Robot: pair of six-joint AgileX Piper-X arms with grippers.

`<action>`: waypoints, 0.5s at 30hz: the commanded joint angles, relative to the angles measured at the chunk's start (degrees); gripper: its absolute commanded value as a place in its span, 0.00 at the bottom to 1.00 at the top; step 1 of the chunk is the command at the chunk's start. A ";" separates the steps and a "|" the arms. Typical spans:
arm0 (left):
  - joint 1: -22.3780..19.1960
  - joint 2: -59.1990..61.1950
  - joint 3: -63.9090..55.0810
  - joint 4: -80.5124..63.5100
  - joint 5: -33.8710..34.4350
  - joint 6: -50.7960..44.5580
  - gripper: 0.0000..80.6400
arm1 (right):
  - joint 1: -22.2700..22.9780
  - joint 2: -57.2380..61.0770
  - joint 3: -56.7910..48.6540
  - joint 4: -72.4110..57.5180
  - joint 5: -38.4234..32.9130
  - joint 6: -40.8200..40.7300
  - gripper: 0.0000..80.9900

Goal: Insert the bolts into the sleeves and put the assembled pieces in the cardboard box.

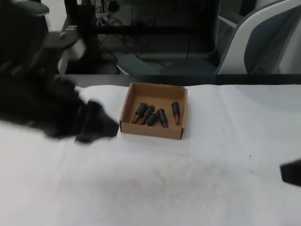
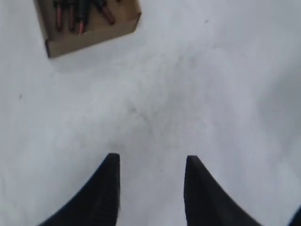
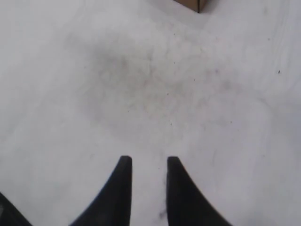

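Note:
The cardboard box [image 1: 150, 131] sits at the back middle of the white bench. Several assembled pieces [image 1: 153, 114], dark sleeves with reddish bolts in them, lie side by side inside it. My left gripper [image 2: 150, 157] is open over bare bench with nothing between its fingers, and the box [image 2: 89, 37] with its pieces [image 2: 77, 12] lies ahead of it. The left arm [image 1: 96, 123] is a dark blurred shape just left of the box. My right gripper [image 3: 148, 159] is also open and holds nothing, with a corner of the box [image 3: 190, 4] far ahead.
A white cloth [image 1: 188, 179] covers the bench. The right arm [image 1: 291, 172] pokes in at the bench's right edge. Dark frames and a grey-white chair [image 1: 263, 42] stand behind the bench's back edge.

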 commanded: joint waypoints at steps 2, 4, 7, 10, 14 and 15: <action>-1.61 -13.96 11.68 -5.49 5.24 -1.53 0.55 | -0.11 -10.10 7.45 -4.02 0.10 5.40 0.33; -2.07 -19.65 17.09 -7.25 6.08 -4.10 0.55 | -0.11 -15.16 11.01 -4.71 1.81 7.12 0.33; -2.15 -25.46 24.32 -10.38 7.44 -6.10 0.55 | -0.11 -21.69 16.24 -4.71 5.27 9.75 0.33; -2.15 -28.86 31.66 -16.73 7.98 -11.11 0.55 | -0.11 -26.01 20.34 -4.71 7.86 10.50 0.33; -2.15 -29.60 40.39 -29.35 7.80 -17.62 0.55 | -0.11 -28.38 24.61 -9.37 10.67 12.81 0.33; -2.15 -29.60 42.59 -32.95 7.46 -19.22 0.55 | -0.11 -28.36 25.49 -11.14 11.55 12.94 0.33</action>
